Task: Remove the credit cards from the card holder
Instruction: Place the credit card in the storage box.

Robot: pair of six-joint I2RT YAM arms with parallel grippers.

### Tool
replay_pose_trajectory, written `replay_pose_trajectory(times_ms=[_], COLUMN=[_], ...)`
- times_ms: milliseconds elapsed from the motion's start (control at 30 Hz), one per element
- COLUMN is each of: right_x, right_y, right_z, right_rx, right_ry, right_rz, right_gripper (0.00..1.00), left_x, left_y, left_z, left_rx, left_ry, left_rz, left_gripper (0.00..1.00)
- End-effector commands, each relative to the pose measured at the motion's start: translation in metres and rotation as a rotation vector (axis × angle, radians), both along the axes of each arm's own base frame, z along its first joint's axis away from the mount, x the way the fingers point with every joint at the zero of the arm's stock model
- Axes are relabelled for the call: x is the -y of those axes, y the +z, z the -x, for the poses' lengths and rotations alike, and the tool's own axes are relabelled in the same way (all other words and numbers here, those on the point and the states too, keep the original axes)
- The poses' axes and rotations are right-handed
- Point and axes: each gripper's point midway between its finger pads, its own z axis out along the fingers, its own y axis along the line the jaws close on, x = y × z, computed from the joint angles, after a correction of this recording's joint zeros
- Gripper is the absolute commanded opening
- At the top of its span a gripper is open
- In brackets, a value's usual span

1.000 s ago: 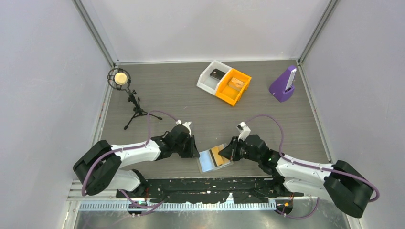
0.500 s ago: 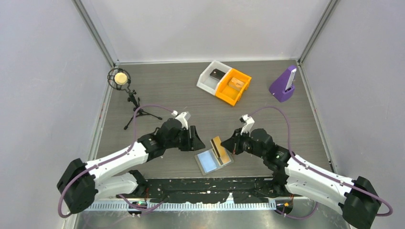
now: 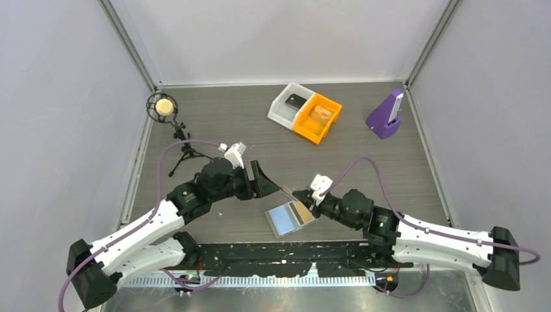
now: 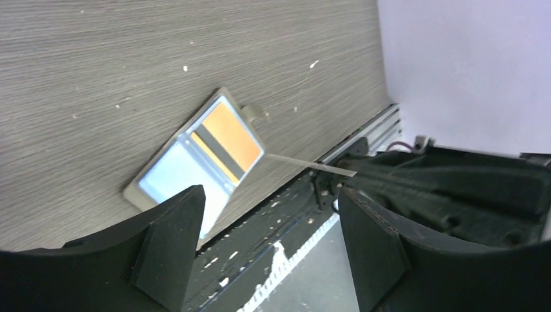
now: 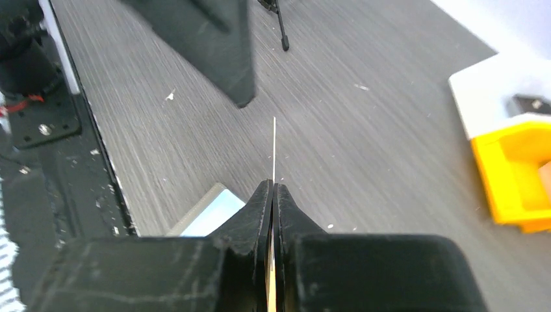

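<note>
Right gripper is pinching a card by one short end, jaws closed tight on it. From its own wrist camera the card is showing edge-on as a thin pale line sticking straight out past the fingertips. It is pointing toward the left arm and hanging over bare table.

Left gripper is sitting just across from it with jaws spread wide and nothing between the pads. The card's free end is coming close to one left finger but isn't touching it. In the left wrist view the card is running from the right gripper's black fingers toward the holder's edge. Can't tell how high it is riding.

Holder is lying open and flat at the near edge of the table, between the two grippers and slightly nearer the bases. One panel is showing light blue. The other is carrying an orange card with a dark stripe. The small tab is sticking out from the orange side. The pinched card is sitting clear of the holder, near its far edge.

White bin and orange bin are sitting side by side, touching, at the back of the table. Purple stand is at back right, mic on its tripod at back left, all well apart from the grippers.
</note>
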Motion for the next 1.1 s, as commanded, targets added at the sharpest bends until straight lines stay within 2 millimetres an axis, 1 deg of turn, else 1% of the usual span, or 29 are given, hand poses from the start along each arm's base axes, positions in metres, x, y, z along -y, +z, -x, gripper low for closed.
replay_pose_trajectory(times_ms=[0,100,133,200,300,333,467,633,700,767,800,867,967,1000,1033,1067], right_x=[0.002,-0.005,-0.004,-0.009,-0.013,-0.016,-0.022,-0.026,-0.027,-0.029,-0.030,-0.030,-0.030,-0.030,-0.030,-0.029], right_y=[0.022,0.020,0.022,0.022,0.022,0.020,0.017,0.012,0.007,0.004,0.001,-0.002,-0.006,-0.006,-0.008,-0.009], right_z=[-0.012,-0.002,-0.003,0.005,0.010,0.013,0.020,0.024,0.025,0.028,0.029,0.031,0.033,0.033,0.034,0.034], right_rx=[0.284,0.344,0.358,0.389,0.422,0.427,0.453,0.483,0.491,0.494,0.498,0.503,0.510,0.511,0.512,0.510], right_ry=[-0.070,-0.064,-0.089,-0.078,-0.076,-0.068,-0.061,-0.067,-0.070,-0.067,-0.064,-0.065,-0.068,-0.070,-0.071,-0.072], right_rz=[0.103,0.148,0.150,0.171,0.195,0.202,0.233,0.281,0.300,0.310,0.320,0.331,0.341,0.340,0.347,0.348], right_gripper=[0.05,0.05,0.05,0.05,0.05,0.05,0.05,0.05,0.05,0.05,0.05,0.05,0.05,0.05,0.06,0.10], left_x=[0.005,0.003,0.003,0.005,0.008,0.009,0.017,0.025,0.027,0.029,0.030,0.031,0.031,0.030,0.030,0.031], left_y=[0.034,0.034,0.032,0.029,0.021,0.017,0.016,0.013,0.014,0.019,0.017,0.019,0.013,0.011,0.010,0.010], left_z=[-0.001,-0.002,-0.003,-0.002,-0.001,0.000,0.001,0.004,0.005,0.007,0.009,0.010,0.011,0.012,0.012,0.011], left_rx=[0.004,0.001,-0.004,-0.015,-0.042,-0.054,-0.075,-0.109,-0.121,-0.133,-0.151,-0.161,-0.173,-0.174,-0.172,-0.165], left_ry=[0.012,0.033,0.038,0.039,0.035,0.033,0.011,-0.009,-0.009,-0.017,-0.018,-0.019,-0.015,-0.015,-0.016,-0.020], left_rz=[0.096,0.105,0.105,0.117,0.132,0.137,0.176,0.231,0.269,0.323,0.346,0.377,0.375,0.374,0.376,0.382], left_gripper=[0.78,0.80,0.80,0.80,0.78,0.76,0.67,0.56,0.51,0.43,0.38,0.34,0.27,0.22,0.14,0.04])
